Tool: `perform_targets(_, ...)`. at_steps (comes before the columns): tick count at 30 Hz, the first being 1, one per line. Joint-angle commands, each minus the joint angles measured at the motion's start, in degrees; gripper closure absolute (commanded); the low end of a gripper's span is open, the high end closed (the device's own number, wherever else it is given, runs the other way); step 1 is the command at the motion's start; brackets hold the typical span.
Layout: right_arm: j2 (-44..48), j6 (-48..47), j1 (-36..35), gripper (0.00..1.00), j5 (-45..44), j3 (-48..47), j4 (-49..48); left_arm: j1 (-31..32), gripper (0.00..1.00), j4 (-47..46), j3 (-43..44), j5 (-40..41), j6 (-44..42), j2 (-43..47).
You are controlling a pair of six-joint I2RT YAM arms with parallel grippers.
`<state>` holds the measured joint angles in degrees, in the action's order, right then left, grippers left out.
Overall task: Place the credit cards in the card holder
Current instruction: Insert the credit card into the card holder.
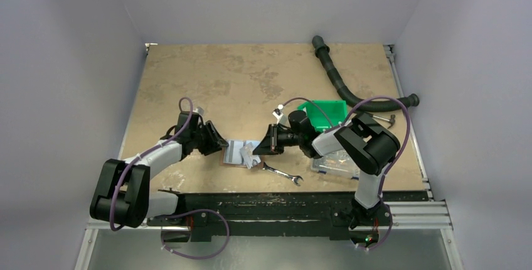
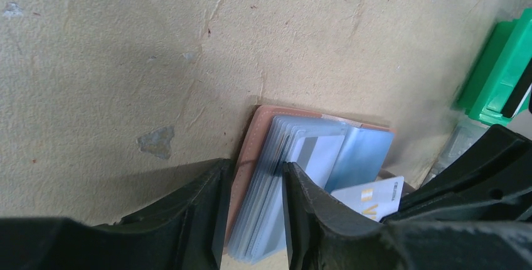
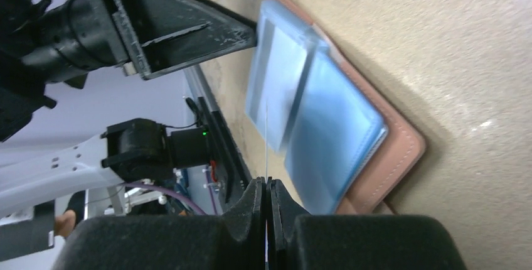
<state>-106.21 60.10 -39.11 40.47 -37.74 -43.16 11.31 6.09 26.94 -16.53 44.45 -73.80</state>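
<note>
The card holder (image 1: 234,152) lies open on the table between my two grippers, a reddish-brown leather cover (image 2: 248,151) with a fan of clear sleeves. My left gripper (image 2: 255,168) straddles its left half: one finger rests against the leather cover and the other presses the sleeve stack, but it is not yet shut on that half. A pale card with a grey stripe (image 2: 315,152) shows inside a sleeve. My right gripper (image 3: 266,183) is shut on a light credit card (image 2: 371,196) with gold lettering. That card is edge-on (image 3: 266,138) in the right wrist view and points at the card holder (image 3: 392,157).
A green bin (image 1: 323,112) stands behind the right arm and a clear plastic box (image 1: 332,166) sits beside it. A wrench (image 1: 282,174) lies near the table's front edge, just right of the card holder. A black ribbed hose (image 1: 342,88) curves across the back right.
</note>
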Motion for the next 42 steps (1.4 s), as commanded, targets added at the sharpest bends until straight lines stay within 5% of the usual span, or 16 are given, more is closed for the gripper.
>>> perform_targets(1, 2.1, -6.7, -0.1, 1.00, -3.5, -3.4, 7.0, 0.0, 0.62, 2.7, -2.0, 0.4, -0.2, -0.7)
perform_targets(42, 0.4, -6.1, -0.4, 1.00, -4.8, -3.8, 9.3, 0.0, 0.63, 3.1, -2.0, 0.8, -0.8, 0.1)
